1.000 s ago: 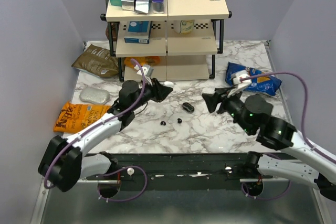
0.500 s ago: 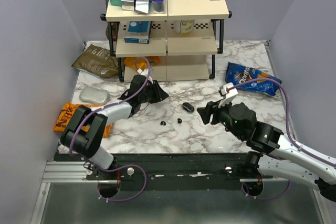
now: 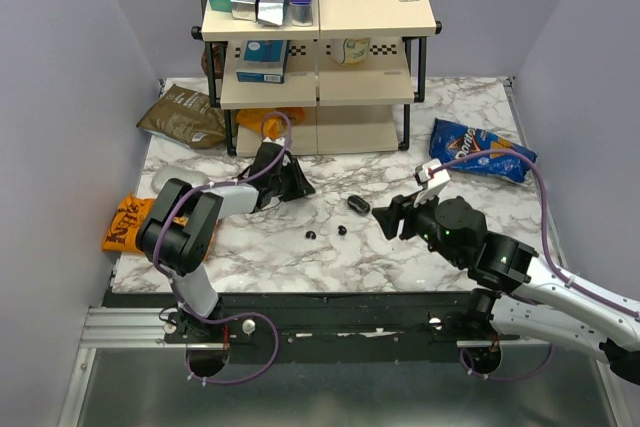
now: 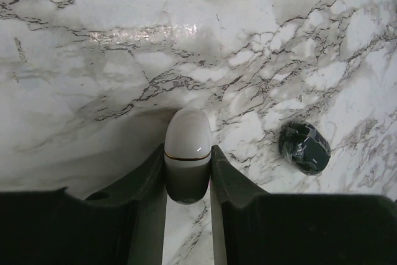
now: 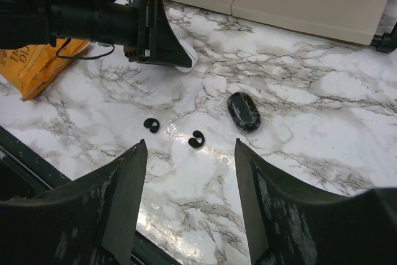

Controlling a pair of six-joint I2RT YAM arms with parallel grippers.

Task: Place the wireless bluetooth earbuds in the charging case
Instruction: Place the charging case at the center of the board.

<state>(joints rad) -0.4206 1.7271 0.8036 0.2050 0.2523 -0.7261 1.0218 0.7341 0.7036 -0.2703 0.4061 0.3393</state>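
Note:
Two tiny black earbuds (image 3: 310,235) (image 3: 342,231) lie on the marble table, also in the right wrist view (image 5: 151,125) (image 5: 196,139). A black oval pod (image 3: 358,205) lies just behind them and shows in both wrist views (image 5: 244,111) (image 4: 304,147). My left gripper (image 3: 303,189) is low over the table left of the pod. It is shut on a white egg-shaped case with a gold seam (image 4: 187,150), whose tip shows in the right wrist view (image 5: 186,61). My right gripper (image 3: 383,217) is open and empty, right of the earbuds; from its wrist camera (image 5: 190,147) they show between its fingers.
A three-tier shelf (image 3: 320,57) with boxes stands at the back. A blue chip bag (image 3: 483,150) lies at the right. An orange snack bag (image 3: 140,219), a silver pouch (image 3: 172,179) and a brown bag (image 3: 182,115) lie at the left.
My left arm has folded down and its gripper has drawn back left a little with the white case. My right gripper has moved left and nearer, toward the earbuds.

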